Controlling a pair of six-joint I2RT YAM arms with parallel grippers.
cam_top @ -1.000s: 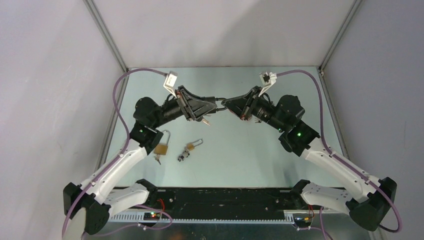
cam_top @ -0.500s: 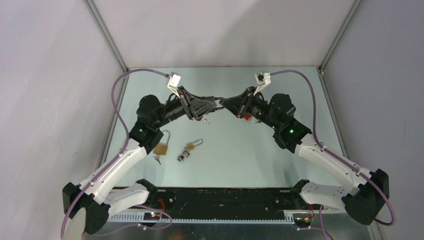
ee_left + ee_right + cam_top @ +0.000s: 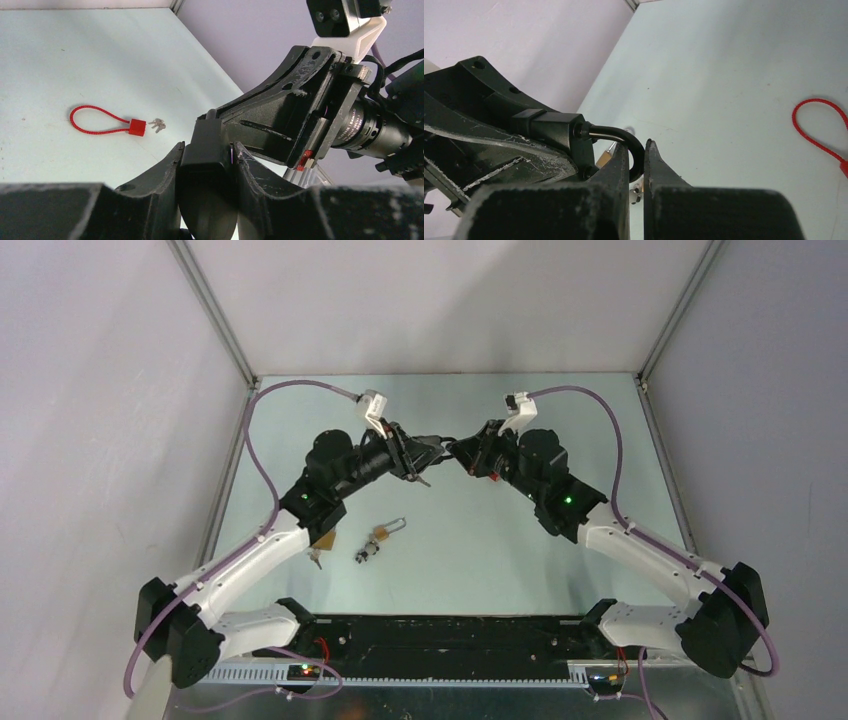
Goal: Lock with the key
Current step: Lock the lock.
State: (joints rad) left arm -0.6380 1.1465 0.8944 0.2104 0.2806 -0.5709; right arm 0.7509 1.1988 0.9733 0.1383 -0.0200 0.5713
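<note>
The left claw (image 3: 207, 155) is closed firmly on the body of a black padlock (image 3: 202, 135), held in the air. The right claw (image 3: 637, 150) meets it head on, its jaws nearly together and pinching the bend of the shackle (image 3: 611, 132). The two arms hold the lock between them well above the pale surface (image 3: 520, 540). Below lie a brass padlock (image 3: 380, 534) and, further off, a red cable lock (image 3: 136, 127) with small keys beside it. The step appears to be closing the shackle. Next, the shackle likely needs pushing squarely into the body. Whether a key sits in the black lock cannot be told.
</note>
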